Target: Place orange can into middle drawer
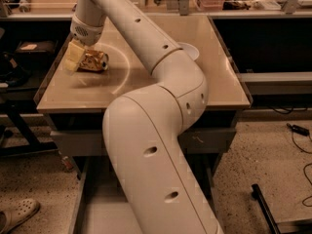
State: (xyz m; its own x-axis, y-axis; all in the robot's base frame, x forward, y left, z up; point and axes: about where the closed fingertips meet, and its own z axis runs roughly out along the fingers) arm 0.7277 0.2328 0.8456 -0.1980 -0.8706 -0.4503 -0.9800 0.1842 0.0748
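The orange can point(93, 61) is a dented, shiny golden can lying on its side at the left of the tan tabletop point(161, 89). My gripper point(73, 57) hangs from the long white arm and sits low over the can's left end, touching or almost touching it. The middle drawer point(97, 211) stands pulled open below the table's front edge. Its flat grey floor shows at the bottom left, and the arm's big lower link covers most of it.
A white bowl point(191, 50) sits at the back right of the tabletop, half hidden by the arm. A closed grey drawer front point(66, 143) runs under the table edge. Shelves with clutter line the back wall. A shoe point(17, 214) lies on the floor at the lower left.
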